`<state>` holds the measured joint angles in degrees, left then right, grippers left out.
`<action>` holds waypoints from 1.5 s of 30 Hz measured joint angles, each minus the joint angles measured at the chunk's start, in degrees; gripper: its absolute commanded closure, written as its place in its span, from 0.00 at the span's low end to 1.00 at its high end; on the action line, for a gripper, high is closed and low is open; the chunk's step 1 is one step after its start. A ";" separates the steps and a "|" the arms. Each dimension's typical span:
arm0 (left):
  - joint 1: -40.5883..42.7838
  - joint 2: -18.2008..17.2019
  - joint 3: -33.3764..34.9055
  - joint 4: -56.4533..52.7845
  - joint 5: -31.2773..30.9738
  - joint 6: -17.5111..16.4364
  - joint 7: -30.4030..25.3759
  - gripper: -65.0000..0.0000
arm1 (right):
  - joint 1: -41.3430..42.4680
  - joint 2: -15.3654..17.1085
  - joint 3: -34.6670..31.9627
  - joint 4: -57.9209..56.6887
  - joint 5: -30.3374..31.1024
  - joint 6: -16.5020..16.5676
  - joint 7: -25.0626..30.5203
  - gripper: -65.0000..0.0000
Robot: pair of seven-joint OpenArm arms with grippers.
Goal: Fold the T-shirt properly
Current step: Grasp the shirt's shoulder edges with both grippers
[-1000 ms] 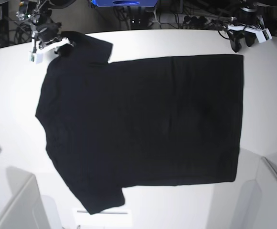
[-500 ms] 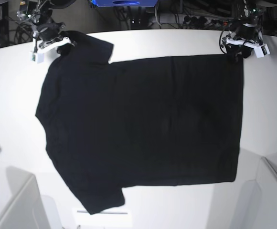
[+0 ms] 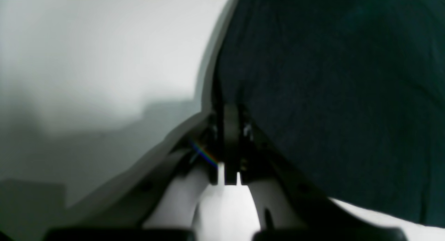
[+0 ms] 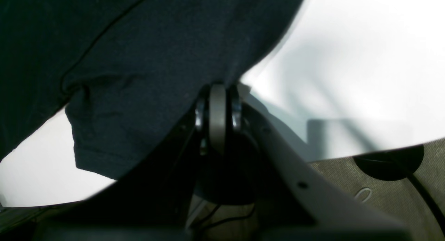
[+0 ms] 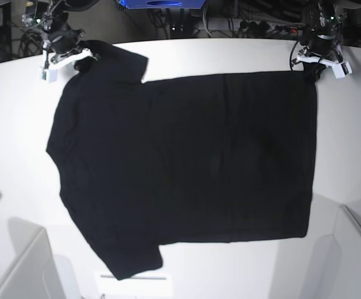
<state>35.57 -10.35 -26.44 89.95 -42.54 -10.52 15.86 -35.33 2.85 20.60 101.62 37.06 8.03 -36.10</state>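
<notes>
Base view, T-shirt [image 5: 187,162] in left gripper [image 5: 311,76] (corner)

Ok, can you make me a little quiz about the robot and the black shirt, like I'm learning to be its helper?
1. True or false: the T-shirt lies on a white surface.
2. Fill in the blank: the left gripper is shut on the T-shirt's ____.
3. Which sleeve end lies beside the right gripper: spread out or rolled into a ball?

Key: 1. true; 2. corner; 3. spread out.
</notes>
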 measured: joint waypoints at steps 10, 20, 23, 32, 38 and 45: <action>5.16 -0.15 0.17 4.00 0.68 0.20 1.38 1.00 | -4.55 -0.52 2.05 4.26 -1.27 -0.48 -2.64 1.00; 9.55 -0.28 -4.74 9.68 0.90 0.22 2.01 1.00 | -7.10 -0.55 2.05 8.98 -1.18 -0.48 -2.89 1.00; 9.51 -0.28 -4.61 10.08 0.87 0.44 1.95 1.00 | -7.10 -0.61 2.08 10.14 -1.27 -0.48 -2.93 1.00; 9.38 -0.13 -4.22 10.32 0.92 0.57 2.05 1.00 | -3.56 -0.68 1.88 11.67 -1.07 -0.50 -2.95 1.00; 8.07 -0.17 -4.70 16.46 0.90 0.70 8.39 1.00 | -0.35 -0.68 1.88 12.02 -1.07 -0.50 -3.06 1.00; 1.92 -0.26 -4.76 17.99 1.01 1.03 17.42 1.00 | 6.95 -0.66 2.08 12.04 -1.25 -0.50 -9.53 1.00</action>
<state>37.50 -10.61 -31.20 107.94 -41.54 -9.50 33.28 -28.38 2.20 22.68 113.67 35.81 7.53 -45.63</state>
